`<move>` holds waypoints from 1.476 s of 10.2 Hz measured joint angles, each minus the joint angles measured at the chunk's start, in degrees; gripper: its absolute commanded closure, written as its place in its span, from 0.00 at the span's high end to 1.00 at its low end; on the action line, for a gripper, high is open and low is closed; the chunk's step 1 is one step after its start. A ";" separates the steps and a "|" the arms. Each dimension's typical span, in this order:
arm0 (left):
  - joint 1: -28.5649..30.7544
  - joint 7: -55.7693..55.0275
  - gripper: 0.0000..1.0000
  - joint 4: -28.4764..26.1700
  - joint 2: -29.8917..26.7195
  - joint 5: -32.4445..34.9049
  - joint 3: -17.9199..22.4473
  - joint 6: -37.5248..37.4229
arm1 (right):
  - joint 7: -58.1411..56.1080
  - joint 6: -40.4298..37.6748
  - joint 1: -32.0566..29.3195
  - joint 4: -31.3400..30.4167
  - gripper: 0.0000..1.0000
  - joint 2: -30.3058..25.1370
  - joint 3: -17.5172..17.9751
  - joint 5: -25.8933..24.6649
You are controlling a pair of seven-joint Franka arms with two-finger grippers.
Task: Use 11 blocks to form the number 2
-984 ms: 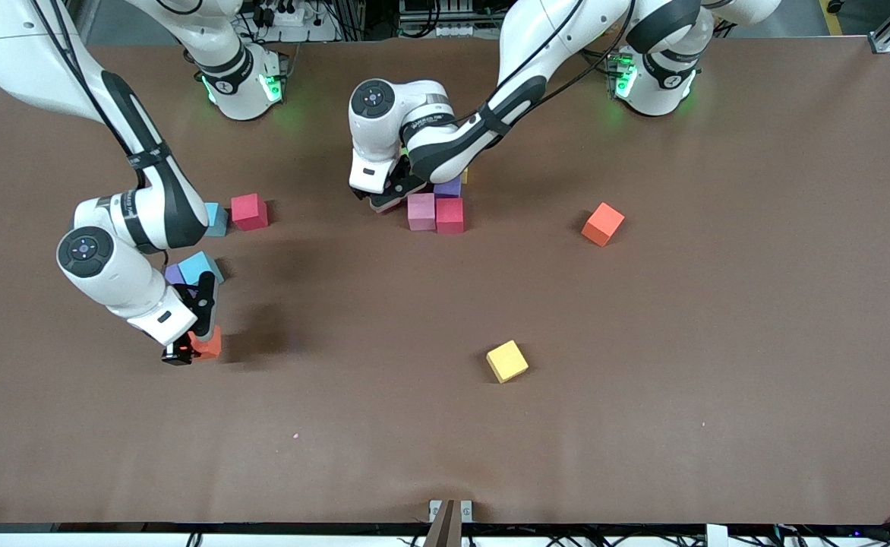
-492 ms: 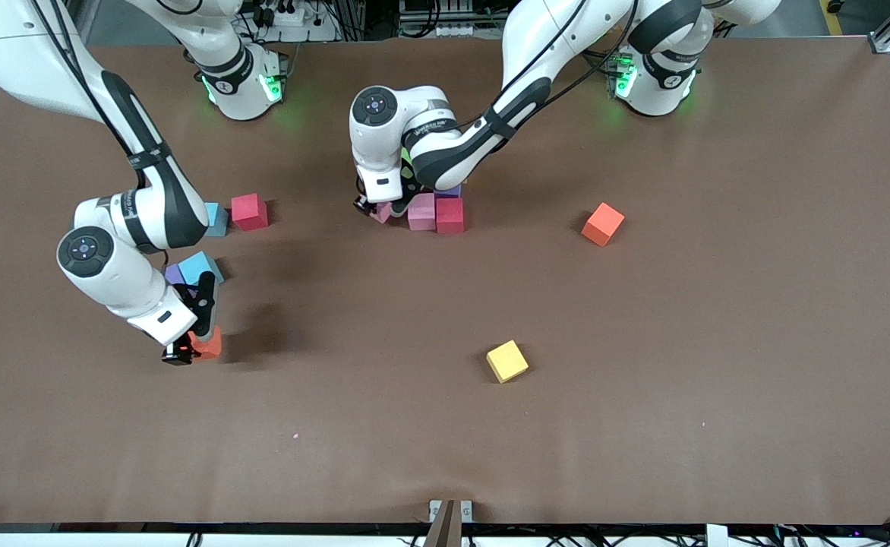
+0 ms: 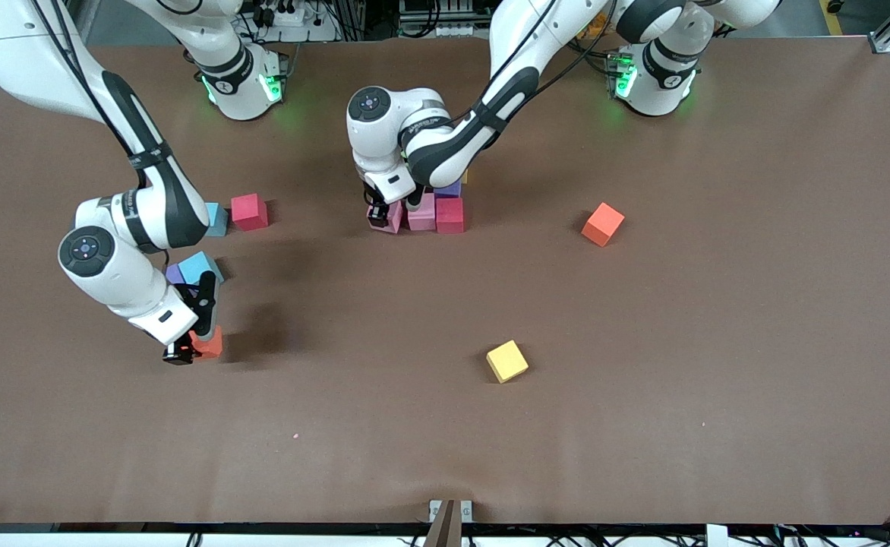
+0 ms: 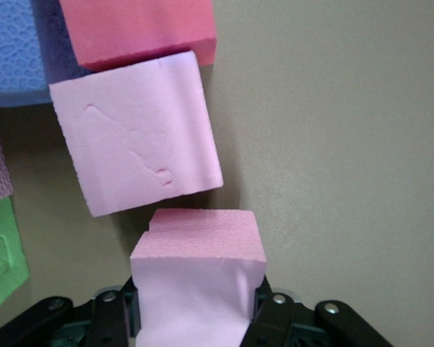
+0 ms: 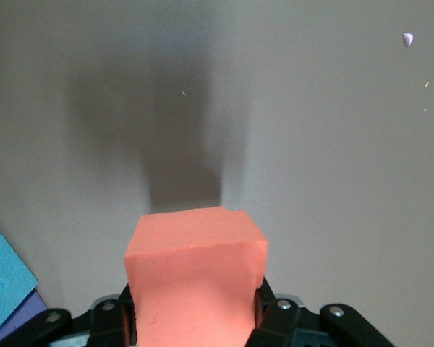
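My left gripper (image 3: 386, 218) is shut on a pink block (image 3: 394, 216) (image 4: 199, 282), low beside the cluster in the middle of the table. A narrow gap separates it from the cluster's pink block (image 3: 421, 212) (image 4: 134, 134). A red block (image 3: 449, 215) (image 4: 137, 29) and a purple block (image 3: 449, 188) adjoin these, and a green block (image 4: 0, 260) shows at the wrist view's edge. My right gripper (image 3: 190, 348) (image 5: 195, 314) is shut on an orange block (image 3: 207, 343) (image 5: 195, 278), well above the table at the right arm's end.
Loose cubes: a yellow one (image 3: 507, 361) nearest the front camera, an orange one (image 3: 603, 223) toward the left arm's end, a red one (image 3: 250, 211). Two light blue cubes (image 3: 217, 219) (image 3: 200, 267) and a purple cube (image 3: 175, 273) sit beside the right arm.
My left gripper has swung round and come down with the pink block, to the cluster's end that faces the right arm. The right arm has not moved.
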 measured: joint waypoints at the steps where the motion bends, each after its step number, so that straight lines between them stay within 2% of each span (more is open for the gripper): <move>1: 0.02 -1.32 0.00 0.08 0.00 0.00 0.34 0.00 | 0.00 0.01 0.00 -0.03 0.27 0.00 0.00 0.00; 15: 0.61 -3.60 0.00 -1.44 0.03 -0.41 1.02 0.53 | -0.03 0.02 0.14 -0.19 0.27 0.13 0.06 0.00</move>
